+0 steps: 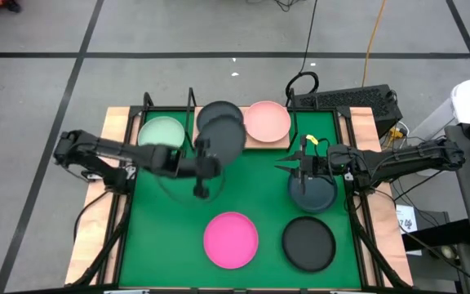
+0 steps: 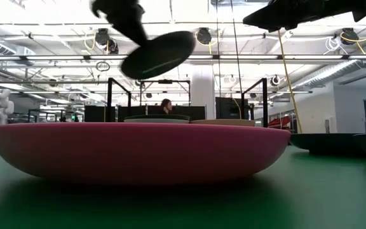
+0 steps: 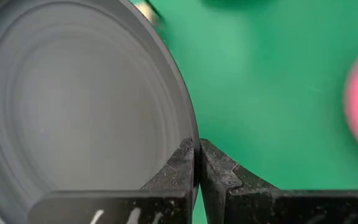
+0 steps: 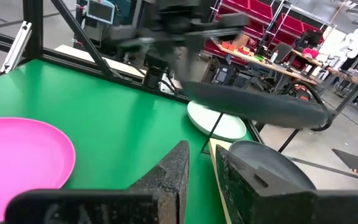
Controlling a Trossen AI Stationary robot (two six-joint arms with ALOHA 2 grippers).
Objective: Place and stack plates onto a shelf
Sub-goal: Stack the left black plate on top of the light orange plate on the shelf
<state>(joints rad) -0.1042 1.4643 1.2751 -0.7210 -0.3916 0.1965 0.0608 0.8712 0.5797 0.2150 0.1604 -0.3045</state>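
My left gripper (image 1: pixel 205 163) is shut on a dark grey plate (image 1: pixel 223 140), held in the air just near of the wooden shelf (image 1: pixel 268 144). A mint green plate lies on the mat left of the shelf, and on the shelf rest another dark plate (image 1: pixel 219 111) and a pale pink plate (image 1: pixel 266 121). A magenta plate (image 1: pixel 231 239) and a dark plate (image 1: pixel 308 243) lie flat on the green mat. My right gripper (image 1: pixel 299 167) hovers above a third dark plate (image 1: pixel 314 194) on the mat. Its fingers stand slightly apart with nothing between them (image 4: pixel 202 155). My left gripper pinches the dark grey plate's rim (image 3: pixel 193 134) at the plate's near edge. One finger (image 3: pixel 178 168) lies on the hollow inner side, the other (image 3: pixel 222 174) on the outside. The plate is lifted clear and hangs tilted in the low view (image 2: pixel 157 54).
Black wire uprights (image 1: pixel 191 100) rise from the shelf's far side. The green mat (image 1: pixel 161 237) is bare at its near left. A cable and a black box (image 1: pixel 349 100) sit beyond the far right corner. A person (image 2: pixel 166 106) sits in the room behind.
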